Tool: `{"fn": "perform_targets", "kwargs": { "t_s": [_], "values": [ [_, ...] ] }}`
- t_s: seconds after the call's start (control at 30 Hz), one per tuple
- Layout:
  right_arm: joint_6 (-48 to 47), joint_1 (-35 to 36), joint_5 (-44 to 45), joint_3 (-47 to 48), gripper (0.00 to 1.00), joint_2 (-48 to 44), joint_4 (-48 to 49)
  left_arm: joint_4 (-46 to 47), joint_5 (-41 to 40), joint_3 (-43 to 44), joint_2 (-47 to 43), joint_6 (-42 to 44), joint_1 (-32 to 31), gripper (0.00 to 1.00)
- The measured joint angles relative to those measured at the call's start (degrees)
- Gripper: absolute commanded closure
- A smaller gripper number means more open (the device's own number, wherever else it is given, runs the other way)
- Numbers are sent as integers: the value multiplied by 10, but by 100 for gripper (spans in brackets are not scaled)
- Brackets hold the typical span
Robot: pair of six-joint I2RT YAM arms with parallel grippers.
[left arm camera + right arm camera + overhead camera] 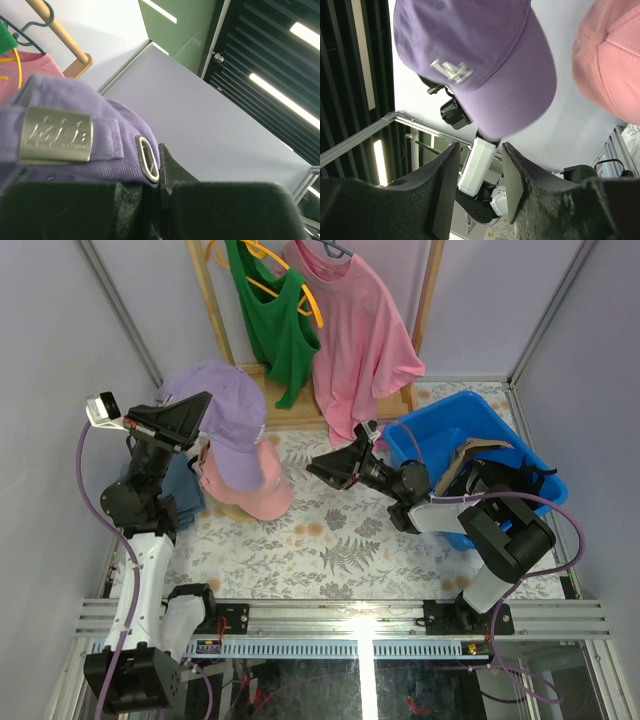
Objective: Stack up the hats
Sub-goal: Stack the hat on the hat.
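Note:
My left gripper (pixel 203 408) is shut on the rear strap of the lavender cap (pixel 235 425) and holds it raised, brim hanging down over the pink cap (pixel 258 490) on the table. In the left wrist view the lavender cap (pixel 75 150), with its metal buckle, is pinched at my left gripper (pixel 160 172). My right gripper (pixel 325 463) is open and empty, right of both caps, pointing at them. The right wrist view shows the lavender cap (pixel 480 65) and the pink cap (pixel 610 60) beyond my open right gripper (pixel 480 185). A tan cap (pixel 468 457) lies in the blue bin.
The blue bin (pixel 440 420) stands at the right, behind the right arm. A green tank top (pixel 275 325) and a pink T-shirt (pixel 355 335) hang on a wooden rack at the back. Blue fabric (pixel 183 485) lies under the left arm, mostly hidden.

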Motion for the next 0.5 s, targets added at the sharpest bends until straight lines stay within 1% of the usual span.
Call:
{"fn": "perform_targets", "kwargs": {
  "t_s": [0.23,0.33,0.5],
  "values": [
    [-12,20,19,-14,52,0,-3,5,-10,20,28,31,-13,100],
    [-19,49,36,-15,49,0,-15,10,-15,23,38,45,-21,100],
    [-26,117,64,-3,45,0,-40,27,-18,26,58,62,-47,100]
  ]
}}
